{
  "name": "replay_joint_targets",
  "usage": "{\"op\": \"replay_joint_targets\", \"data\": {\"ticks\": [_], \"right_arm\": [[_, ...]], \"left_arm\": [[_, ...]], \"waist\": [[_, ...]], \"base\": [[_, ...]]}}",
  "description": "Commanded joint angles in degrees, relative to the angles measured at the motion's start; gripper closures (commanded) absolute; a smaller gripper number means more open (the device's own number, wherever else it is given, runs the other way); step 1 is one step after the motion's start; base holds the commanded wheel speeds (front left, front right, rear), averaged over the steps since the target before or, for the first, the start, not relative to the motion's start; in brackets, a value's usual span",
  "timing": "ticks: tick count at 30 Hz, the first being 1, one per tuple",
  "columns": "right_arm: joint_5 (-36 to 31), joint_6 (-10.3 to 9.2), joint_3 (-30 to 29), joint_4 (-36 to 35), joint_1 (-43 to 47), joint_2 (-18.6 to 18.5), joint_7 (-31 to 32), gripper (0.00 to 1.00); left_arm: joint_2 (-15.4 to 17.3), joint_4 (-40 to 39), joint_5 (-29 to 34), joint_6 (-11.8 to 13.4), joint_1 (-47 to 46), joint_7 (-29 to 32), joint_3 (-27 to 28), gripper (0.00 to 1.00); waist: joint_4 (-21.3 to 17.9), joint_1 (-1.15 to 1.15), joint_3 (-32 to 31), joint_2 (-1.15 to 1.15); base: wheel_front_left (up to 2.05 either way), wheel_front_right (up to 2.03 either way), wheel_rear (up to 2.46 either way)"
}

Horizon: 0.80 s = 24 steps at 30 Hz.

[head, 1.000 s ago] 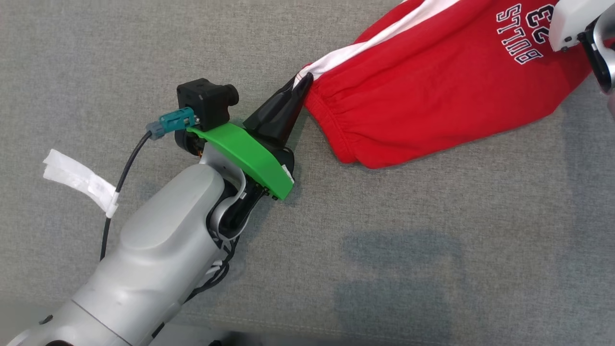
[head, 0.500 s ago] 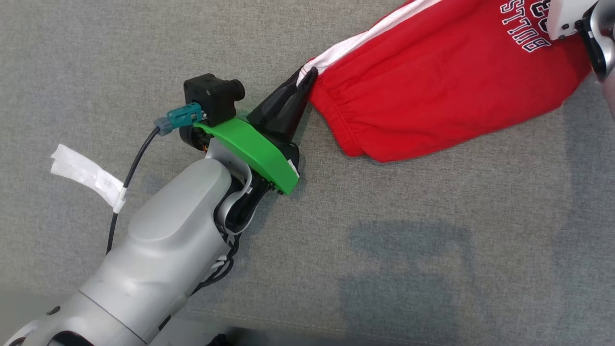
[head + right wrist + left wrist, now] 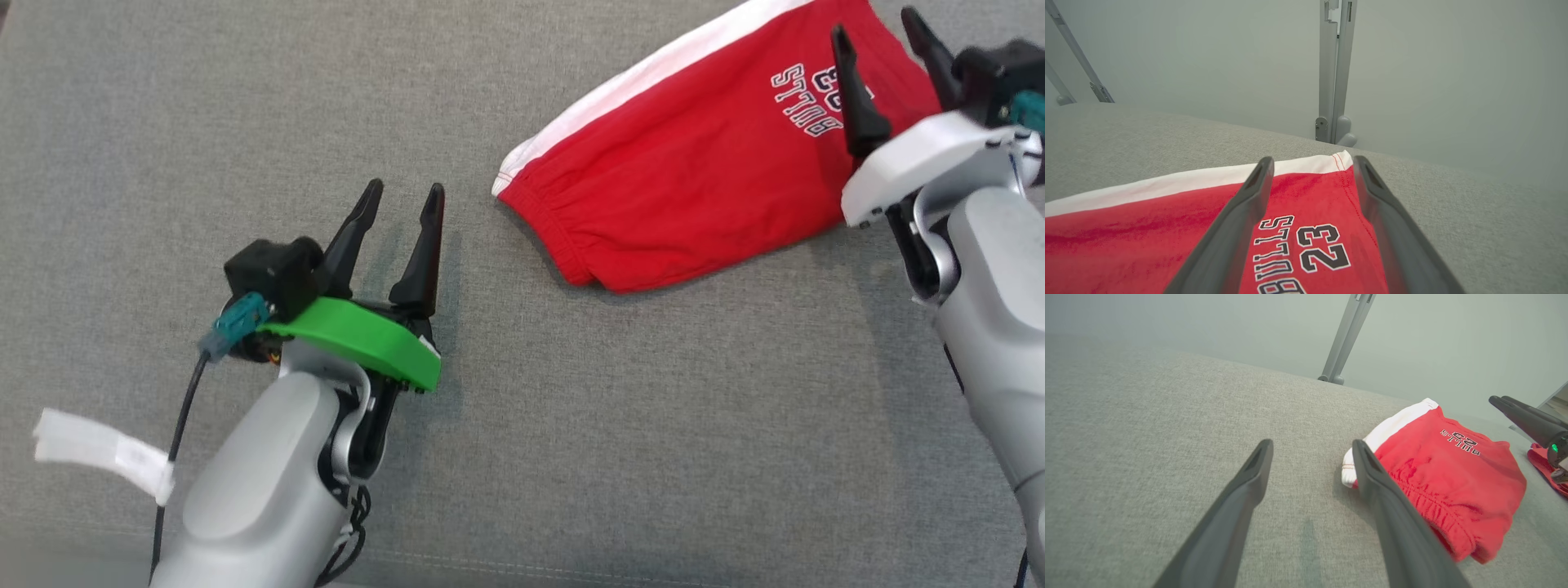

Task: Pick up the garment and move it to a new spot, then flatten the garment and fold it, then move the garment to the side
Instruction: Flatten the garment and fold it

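Observation:
The garment (image 3: 694, 163) is a pair of red shorts with a white side stripe and "BULLS 23" lettering, lying folded on the grey fabric surface at the upper right. My left gripper (image 3: 406, 188) stands open and empty to the left of the elastic waistband, apart from it. In the left wrist view the garment (image 3: 1445, 473) lies just right of the open left gripper (image 3: 1311, 445). My right gripper (image 3: 873, 24) is open over the garment's right end. From the right wrist, the right gripper (image 3: 1312, 161) hovers above the lettering on the garment (image 3: 1147, 228), holding nothing.
A grey fabric surface (image 3: 571, 408) spreads all around, with wide free room left of and in front of the garment. A white tape tag (image 3: 98, 449) hangs from the left arm's cable. Metal posts (image 3: 1333, 69) stand behind the surface's far edge.
Both grippers have opened and let go of the garment, which now lies on the surface. My left gripper has drawn back to the left, away from the waistband. The head view has shifted.

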Motion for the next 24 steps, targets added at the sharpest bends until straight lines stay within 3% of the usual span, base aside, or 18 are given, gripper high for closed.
{"op": "replay_joint_targets", "data": {"ticks": [1, 8, 14, 20, 24], "right_arm": [[1.1, -0.08, -0.9, -0.8, 3.2, 0.1, -0.2, 0.00], [5.0, -0.08, -4.8, 0.3, 9.7, -0.9, -0.1, 0.00], [8.0, -0.08, -9.3, 7.1, 8.4, -3.7, 0.1, 0.00], [8.7, -0.06, -10.4, 15.3, 4.7, -6.8, 3.8, 0.00], [9.2, -0.06, -10.6, 20.2, 2.5, -6.9, 7.2, 0.00]], "left_arm": [[-0.4, -2.9, 2.8, 1.2, 4.1, -0.2, 2.1, 0.00], [-3.3, -12.4, 12.3, 3.0, 16.3, -0.2, 6.1, 0.00], [-6.2, -17.3, 18.7, 2.1, 22.9, -0.2, 6.1, 0.00], [-8.1, -18.6, 22.2, 0.4, 24.7, -0.2, 5.6, 0.00], [-8.6, -18.5, 23.1, -0.5, 24.9, -0.2, 6.1, 0.00]], "waist": [[-1.1, 0.00, -4.9, 0.00], [1.6, 0.00, -7.7, 0.00], [5.9, 0.00, -6.4, 0.00], [9.3, 0.00, -4.2, 0.00], [10.4, 0.00, -3.6, 0.00]], "base": [[0.00, 0.00, 0.00], [0.00, 0.00, 0.00], [0.00, 0.00, 0.00], [0.00, 0.00, 0.00], [0.00, 0.00, 0.00]]}}
